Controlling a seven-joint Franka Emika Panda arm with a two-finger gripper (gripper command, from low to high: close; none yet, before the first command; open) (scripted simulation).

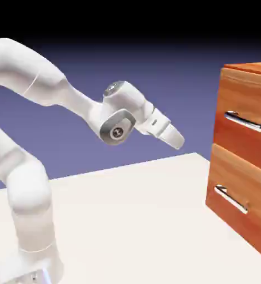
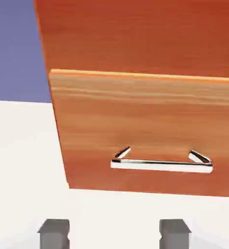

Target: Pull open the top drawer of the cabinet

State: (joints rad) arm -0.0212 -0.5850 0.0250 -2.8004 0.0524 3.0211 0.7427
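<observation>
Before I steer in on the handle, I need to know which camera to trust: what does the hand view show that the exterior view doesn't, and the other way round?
Only the hand view shows the two grey fingertips distinctly, spread apart with nothing between them.

Only the exterior view shows the top drawer's bar handle, the cabinet's top surface and the robot arm.

Both show the lower drawer's bar handle, the white tabletop and the blue-violet backdrop.
</observation>
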